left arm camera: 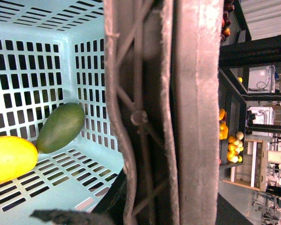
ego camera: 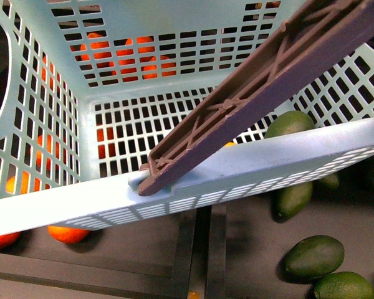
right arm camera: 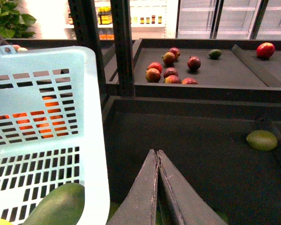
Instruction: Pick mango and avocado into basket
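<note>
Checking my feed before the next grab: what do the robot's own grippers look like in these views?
Only the right gripper shows clearly: two long, flat, dark grey fingers with a matte surface, tapering to narrow tips. No cables or markings are visible on them. The left wrist view shows just a dark, ragged-edged scrap at the frame edge, too little to describe.

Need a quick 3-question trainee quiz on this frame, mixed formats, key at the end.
1. True or false: the mango and the avocado both lie inside the basket.
2. The right gripper is: A) open B) shut on the mango C) shut, holding nothing.
3. Fill in: in the front view, the brown ___ slants across the basket.

Key: 1 true; 2 C; 3 handle.
</note>
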Available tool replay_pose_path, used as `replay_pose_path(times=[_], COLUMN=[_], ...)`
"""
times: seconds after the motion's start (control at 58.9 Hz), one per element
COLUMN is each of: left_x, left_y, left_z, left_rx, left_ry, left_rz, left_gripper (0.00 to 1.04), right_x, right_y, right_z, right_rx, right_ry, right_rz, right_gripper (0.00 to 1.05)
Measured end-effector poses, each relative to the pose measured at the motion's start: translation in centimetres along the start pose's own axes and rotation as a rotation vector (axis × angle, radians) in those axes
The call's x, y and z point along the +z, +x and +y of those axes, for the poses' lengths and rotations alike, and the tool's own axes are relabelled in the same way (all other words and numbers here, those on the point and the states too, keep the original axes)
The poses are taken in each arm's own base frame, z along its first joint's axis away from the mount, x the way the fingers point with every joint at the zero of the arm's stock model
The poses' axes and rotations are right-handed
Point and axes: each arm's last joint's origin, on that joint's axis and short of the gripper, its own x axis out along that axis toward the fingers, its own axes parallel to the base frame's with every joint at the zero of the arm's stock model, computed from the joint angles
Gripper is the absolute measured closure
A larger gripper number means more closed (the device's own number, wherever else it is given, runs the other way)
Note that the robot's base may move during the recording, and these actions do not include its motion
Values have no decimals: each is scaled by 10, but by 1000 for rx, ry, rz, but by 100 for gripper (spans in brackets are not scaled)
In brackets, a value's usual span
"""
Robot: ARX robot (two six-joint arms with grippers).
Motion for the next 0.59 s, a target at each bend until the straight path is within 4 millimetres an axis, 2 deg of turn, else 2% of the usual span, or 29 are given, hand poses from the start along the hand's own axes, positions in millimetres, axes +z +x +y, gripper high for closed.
replay_pose_path(times=[0.441,0.594], left_x=[0,0], left_y=[0,0], left_z=[0,0], left_rx=[0,0], left_ry=[-1,-1], left_rz=[0,0], left_gripper=[89,89], right_x=[-14,-12], right_y=[-23,-28], right_z=[0,0], right_rx=[1,2], right_ry=[0,0], right_rz=[-14,-22], right_gripper=[103,103])
